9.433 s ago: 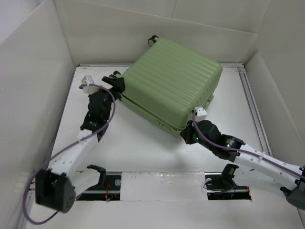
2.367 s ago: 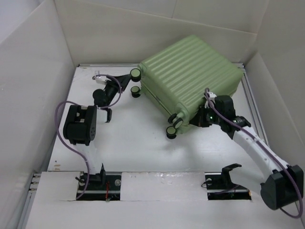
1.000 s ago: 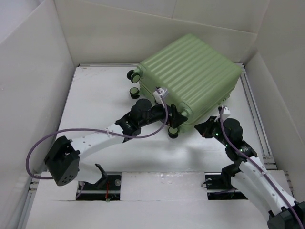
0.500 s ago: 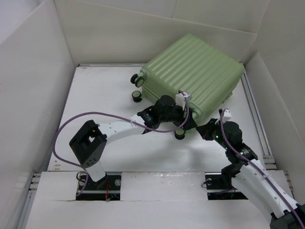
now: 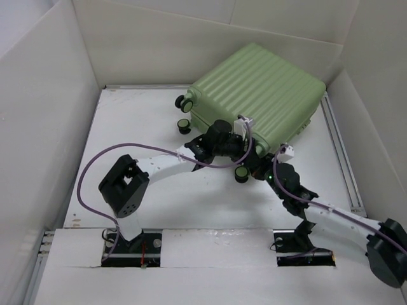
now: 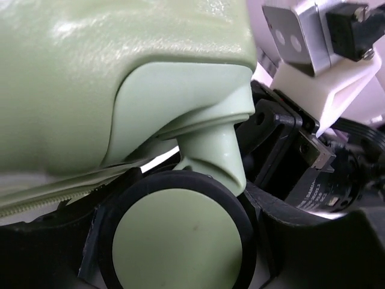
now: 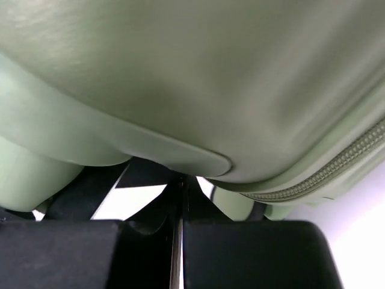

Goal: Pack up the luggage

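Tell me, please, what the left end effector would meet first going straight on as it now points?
Most likely the caster wheel at the near corner of the luggage: in the left wrist view it sits directly ahead of the left end effector, very close. Whether they touch is unclear.

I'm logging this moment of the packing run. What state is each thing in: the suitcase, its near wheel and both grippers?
Pale green ribbed hard-shell suitcase: closed, zip shut where visible, broad side up.
Black-and-green caster wheel: at the suitcase's near corner, flat face toward the left wrist camera.
Left gripper: straddles that wheel; whether it grips cannot be told.
Right gripper: shut, empty, at the same corner.
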